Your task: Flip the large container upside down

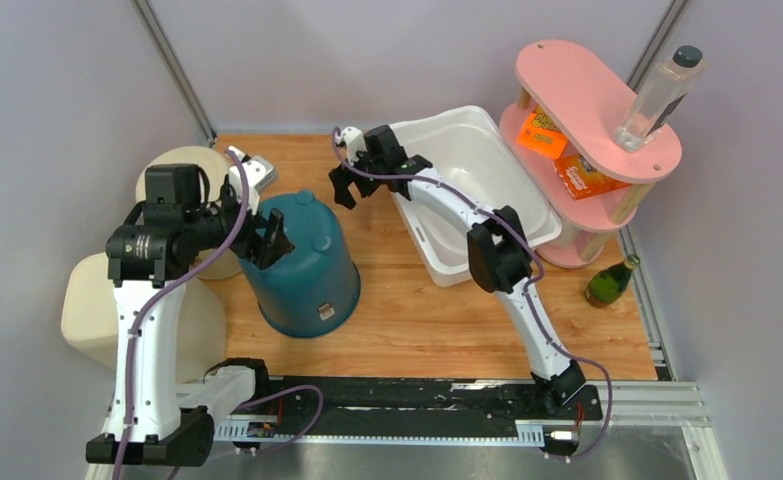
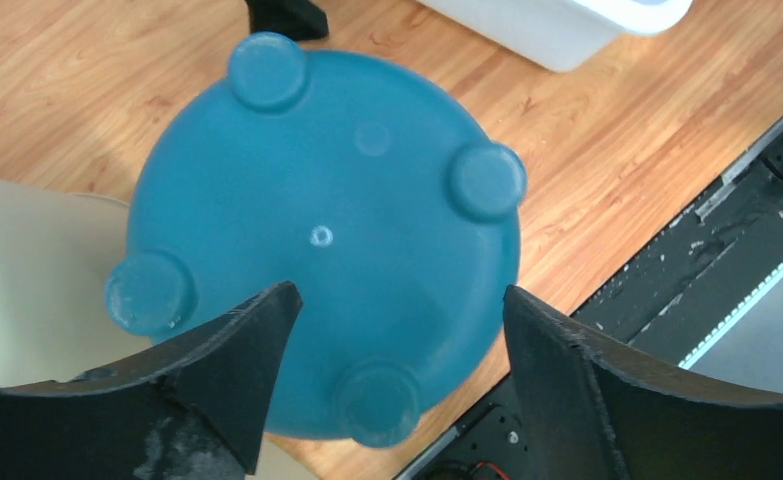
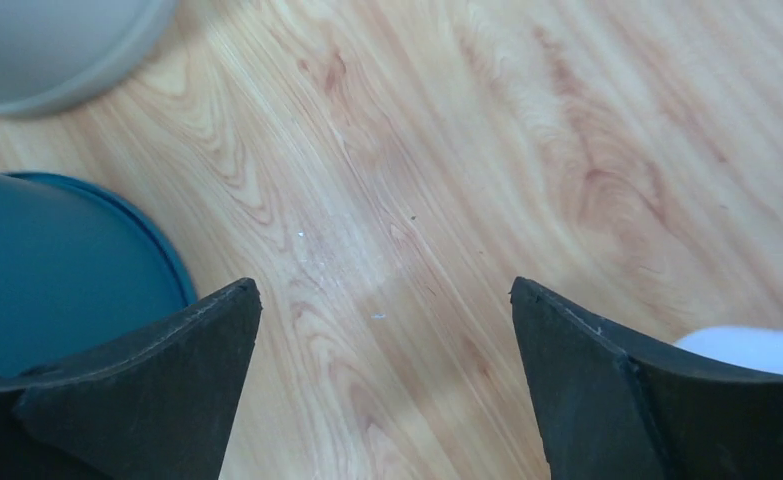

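The large container is a teal pot (image 1: pixel 302 262) standing upside down on the wooden table, its footed base facing up. The left wrist view looks straight down on that base (image 2: pixel 317 230) with its round feet. My left gripper (image 1: pixel 270 240) is open and empty, just above the pot's left side, not touching it (image 2: pixel 397 330). My right gripper (image 1: pixel 352 185) is open and empty, above bare wood behind and right of the pot (image 3: pixel 382 330). The pot's rim shows at the left of the right wrist view (image 3: pixel 57 270).
A white tub (image 1: pixel 467 190) lies at the back right. A pink three-tier shelf (image 1: pixel 597 110) holds a clear bottle (image 1: pixel 659 95) and orange packets (image 1: pixel 567 150). A green bottle (image 1: pixel 610 282) lies at the right edge. Beige containers (image 1: pixel 182 185) stand left of the pot.
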### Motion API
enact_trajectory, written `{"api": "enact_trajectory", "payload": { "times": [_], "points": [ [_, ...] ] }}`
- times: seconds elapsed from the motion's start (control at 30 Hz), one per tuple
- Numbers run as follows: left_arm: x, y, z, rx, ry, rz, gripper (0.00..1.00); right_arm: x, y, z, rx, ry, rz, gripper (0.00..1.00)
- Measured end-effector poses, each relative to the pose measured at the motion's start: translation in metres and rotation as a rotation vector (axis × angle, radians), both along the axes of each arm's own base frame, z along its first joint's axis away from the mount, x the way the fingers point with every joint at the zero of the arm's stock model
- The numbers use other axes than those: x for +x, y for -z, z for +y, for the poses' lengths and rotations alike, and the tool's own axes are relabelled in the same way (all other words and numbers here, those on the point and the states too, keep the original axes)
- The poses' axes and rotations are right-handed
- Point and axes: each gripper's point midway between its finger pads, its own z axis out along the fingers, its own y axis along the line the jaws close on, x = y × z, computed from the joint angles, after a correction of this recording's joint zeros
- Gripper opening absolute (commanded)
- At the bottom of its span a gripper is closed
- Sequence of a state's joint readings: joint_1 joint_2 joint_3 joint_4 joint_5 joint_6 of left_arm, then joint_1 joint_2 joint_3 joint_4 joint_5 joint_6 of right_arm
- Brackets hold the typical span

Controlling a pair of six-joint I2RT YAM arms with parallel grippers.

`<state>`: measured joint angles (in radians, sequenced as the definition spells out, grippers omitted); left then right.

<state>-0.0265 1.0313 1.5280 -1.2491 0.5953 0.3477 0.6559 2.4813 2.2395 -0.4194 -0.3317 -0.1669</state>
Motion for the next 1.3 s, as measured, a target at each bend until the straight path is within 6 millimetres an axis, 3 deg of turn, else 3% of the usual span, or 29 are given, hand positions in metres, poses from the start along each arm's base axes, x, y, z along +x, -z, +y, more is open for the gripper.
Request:
{"api": "enact_trajectory", "payload": {
  "times": [0.13,0.27,0.47,0.53,0.6,0.8,0.9,1.07,1.17,1.3],
  "points": [
    [-0.016,0.001,0.000,0.041,0.059,-0.016,0.89,0.006,-0.054,-0.014,0.079,0.038,-0.012,1.00],
    [-0.036,0.003,-0.001,0.108,0.144,-0.052,0.89,0.009,-0.121,-0.035,0.176,0.081,-0.044,1.00],
    [-0.048,0.024,0.009,0.267,0.247,-0.134,0.88,-0.026,-0.205,-0.059,0.280,0.048,-0.109,1.00],
    [-0.045,0.035,0.012,0.306,0.268,-0.135,0.87,-0.038,-0.218,-0.059,0.300,0.024,-0.121,1.00],
    [-0.040,0.047,0.013,0.338,0.287,-0.126,0.87,-0.044,-0.219,-0.055,0.307,0.004,-0.121,1.00],
    [-0.020,0.058,0.010,0.377,0.310,-0.203,0.86,-0.046,-0.163,-0.036,0.252,-0.012,-0.011,1.00],
    [-0.015,0.058,0.009,0.380,0.300,-0.242,0.86,-0.046,-0.154,-0.038,0.220,-0.009,0.000,1.00],
    [0.015,0.058,-0.002,0.370,0.251,-0.279,0.85,-0.038,-0.201,-0.063,0.244,0.032,-0.107,1.00],
    [0.046,0.059,-0.010,0.381,0.202,-0.289,0.84,-0.037,-0.250,-0.101,0.281,0.086,-0.193,1.00],
    [0.102,0.055,-0.017,0.393,0.072,-0.308,0.84,-0.052,-0.319,-0.156,0.335,0.148,-0.323,1.00]
  ]
}}
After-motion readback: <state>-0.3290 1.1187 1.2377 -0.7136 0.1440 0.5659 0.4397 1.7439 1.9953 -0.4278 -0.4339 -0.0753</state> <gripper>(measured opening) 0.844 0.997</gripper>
